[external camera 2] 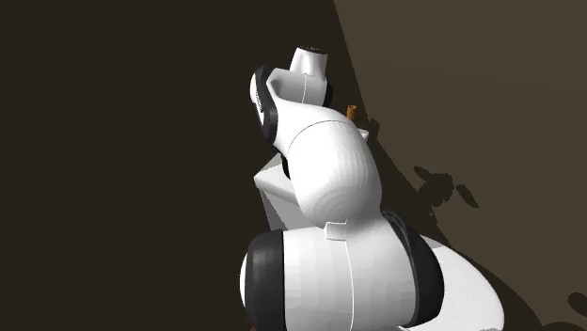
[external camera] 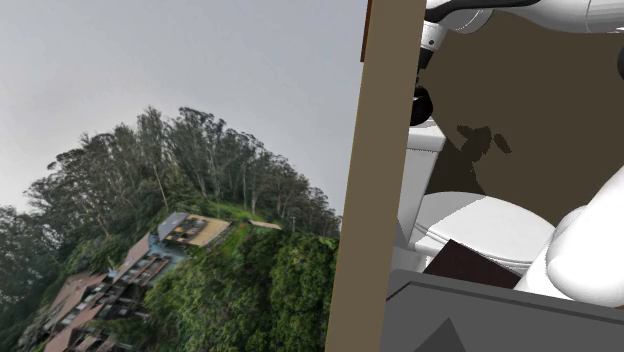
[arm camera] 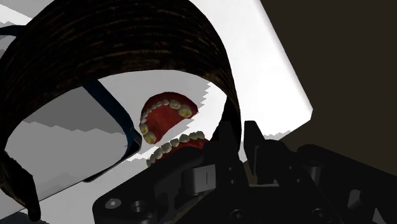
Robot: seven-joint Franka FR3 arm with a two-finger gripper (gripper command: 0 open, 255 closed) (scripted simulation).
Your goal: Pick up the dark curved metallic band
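Arching close over the wrist camera, the dark curved band (arm camera: 127, 44) spans a white surface (arm camera: 267, 83), its ribbed face almost black; one end runs down into the black gripper (arm camera: 240, 130), and whether the pincer is spread or pinching it cannot be told, black lying on black; just beyond the gripper, under the band's arc, red dentures (arm camera: 167, 114) with yellowish teeth lie on the white surface. At the right of the shoulder view a white toilet (external camera: 480, 225) stands behind a tan wall edge (external camera: 375, 200); the white arm (external camera: 590, 250) bulks at the lower right above the grey stand (external camera: 480, 315); trees (external camera: 200, 200) take the lower left.
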